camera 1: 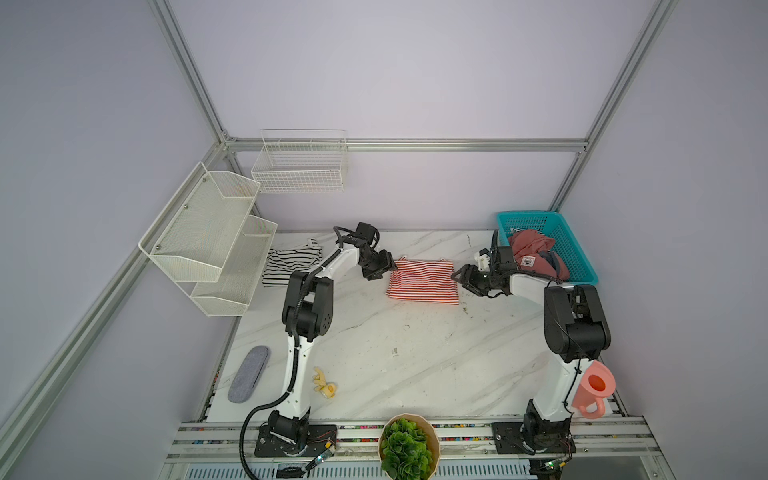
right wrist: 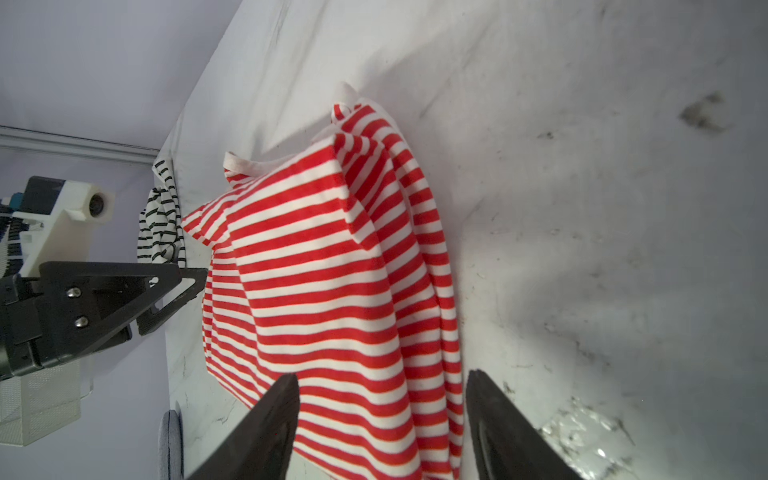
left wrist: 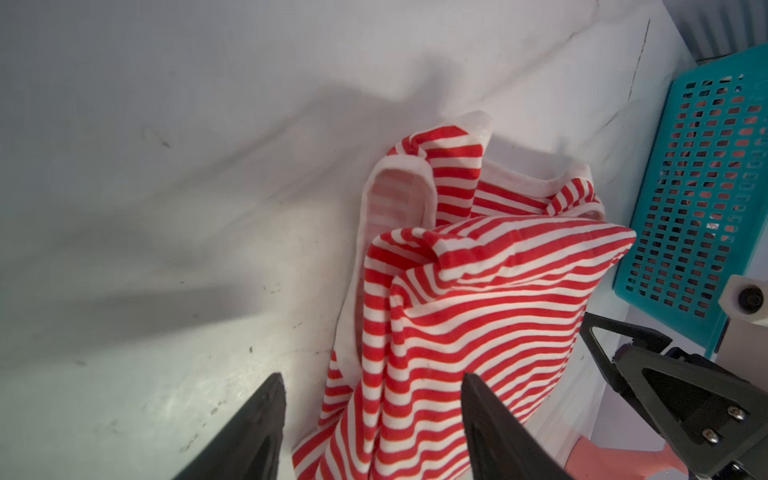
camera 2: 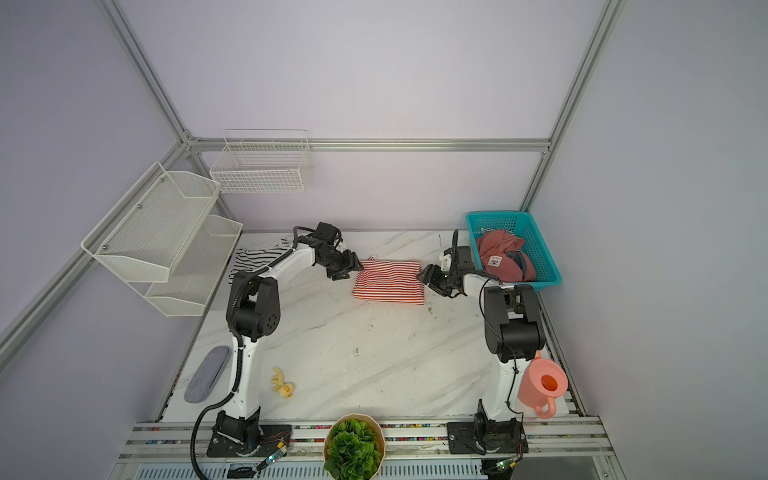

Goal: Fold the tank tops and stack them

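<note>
The red-and-white tank top (camera 1: 422, 282) (camera 2: 388, 281) lies folded in half at the back middle of the marble table, with its white-trimmed straps toward the wall. My left gripper (camera 1: 388, 266) (left wrist: 370, 376) is at its left edge and my right gripper (camera 1: 461, 276) (right wrist: 382, 374) at its right edge. Both stand open, jaws wide apart. In each wrist view the striped cloth (left wrist: 478, 291) (right wrist: 332, 270) lies loose beneath and between the fingers. The black-and-white tank top (camera 1: 291, 264) (camera 2: 253, 259) lies folded at the back left corner.
A teal basket (camera 1: 582, 249) at the back right holds a dusty-red garment (camera 1: 536, 253). White mesh shelves (camera 1: 208, 241) and a wire basket (camera 1: 299, 166) hang at the left. Along the front are a grey pad (camera 1: 249, 374), yellow toy (camera 1: 324, 384), plant pot (camera 1: 409, 446) and pink watering can (camera 1: 594, 390).
</note>
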### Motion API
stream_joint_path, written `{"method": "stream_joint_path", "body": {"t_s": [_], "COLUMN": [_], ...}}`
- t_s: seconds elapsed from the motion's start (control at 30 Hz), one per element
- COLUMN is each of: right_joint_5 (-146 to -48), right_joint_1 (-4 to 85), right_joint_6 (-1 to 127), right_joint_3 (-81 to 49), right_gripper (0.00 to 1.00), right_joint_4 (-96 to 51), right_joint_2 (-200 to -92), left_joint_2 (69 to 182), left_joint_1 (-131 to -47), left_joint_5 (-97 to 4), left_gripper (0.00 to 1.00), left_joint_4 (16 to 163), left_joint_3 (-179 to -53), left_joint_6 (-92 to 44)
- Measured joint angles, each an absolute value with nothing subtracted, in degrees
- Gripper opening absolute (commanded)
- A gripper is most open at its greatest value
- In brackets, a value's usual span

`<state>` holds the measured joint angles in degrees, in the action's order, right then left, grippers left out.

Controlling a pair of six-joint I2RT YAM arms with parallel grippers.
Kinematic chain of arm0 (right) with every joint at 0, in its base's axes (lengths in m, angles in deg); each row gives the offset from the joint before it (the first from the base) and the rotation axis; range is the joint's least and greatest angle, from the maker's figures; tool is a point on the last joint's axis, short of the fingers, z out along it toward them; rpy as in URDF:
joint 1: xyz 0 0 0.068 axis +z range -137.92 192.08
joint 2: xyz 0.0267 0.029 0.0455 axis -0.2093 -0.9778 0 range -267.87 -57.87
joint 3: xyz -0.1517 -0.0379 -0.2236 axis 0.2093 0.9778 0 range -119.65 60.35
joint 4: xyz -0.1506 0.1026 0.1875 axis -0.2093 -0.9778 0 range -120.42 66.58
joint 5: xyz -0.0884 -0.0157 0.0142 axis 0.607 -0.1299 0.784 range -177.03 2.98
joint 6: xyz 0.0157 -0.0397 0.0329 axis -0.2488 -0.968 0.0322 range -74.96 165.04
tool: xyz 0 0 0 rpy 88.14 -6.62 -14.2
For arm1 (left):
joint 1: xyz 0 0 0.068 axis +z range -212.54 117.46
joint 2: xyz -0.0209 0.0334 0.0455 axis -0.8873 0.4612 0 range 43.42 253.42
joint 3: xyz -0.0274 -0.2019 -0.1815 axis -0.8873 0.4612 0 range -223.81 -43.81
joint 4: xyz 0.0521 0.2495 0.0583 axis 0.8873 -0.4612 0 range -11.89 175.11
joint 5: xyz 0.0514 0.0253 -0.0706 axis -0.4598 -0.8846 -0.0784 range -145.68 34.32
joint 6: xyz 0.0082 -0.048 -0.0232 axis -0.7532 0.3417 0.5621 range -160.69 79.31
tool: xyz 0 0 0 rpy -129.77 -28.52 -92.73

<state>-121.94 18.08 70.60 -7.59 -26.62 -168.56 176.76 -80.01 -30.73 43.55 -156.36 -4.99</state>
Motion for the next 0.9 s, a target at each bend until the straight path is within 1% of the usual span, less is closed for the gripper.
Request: {"method": "stream_joint_path", "body": {"t_s": [0.23, 0.4, 0.57, 0.7, 0.8, 0.9], "right_joint_5": [-123.71, -125.99, -128.59, -130.33, -131.62, -132.61], "right_joint_1": [18.19, 18.61, 20.22, 21.89, 23.02, 23.55], "right_joint_6": [69.55, 70.04, 71.28, 72.77, 74.14, 75.17], "right_joint_3": [-7.68, -7.33, -6.74, -6.43, -6.37, -6.35], "right_gripper": [0.67, 0.59, 0.55, 0.53, 0.54, 0.55], "right_joint_4": [-25.55, -21.96, -17.11, -13.33, -10.14, -7.78], "right_joint_2": [-171.99, -173.33, -174.99, -176.45, -177.59, -178.38], "left_joint_2": [177.92, 177.92, 177.9, 177.92, 177.98, 178.35], "left_joint_1": [-80.97, -81.43, -82.31, -83.2, -83.55, -83.49], "left_joint_5": [-28.67, -27.21, -25.61, -25.18, -25.05, -25.0], "left_gripper": [0.68, 0.68, 0.69, 0.67, 0.57, 0.38], "left_joint_4": [44.34, 45.96, 48.6, 50.07, 51.2, 52.17], "left_joint_3": [-155.91, -153.11, -152.28, -151.86, -151.36, -150.81], "left_joint_6": [-4.77, -3.79, -2.35, -1.47, -0.58, 0.87]}}
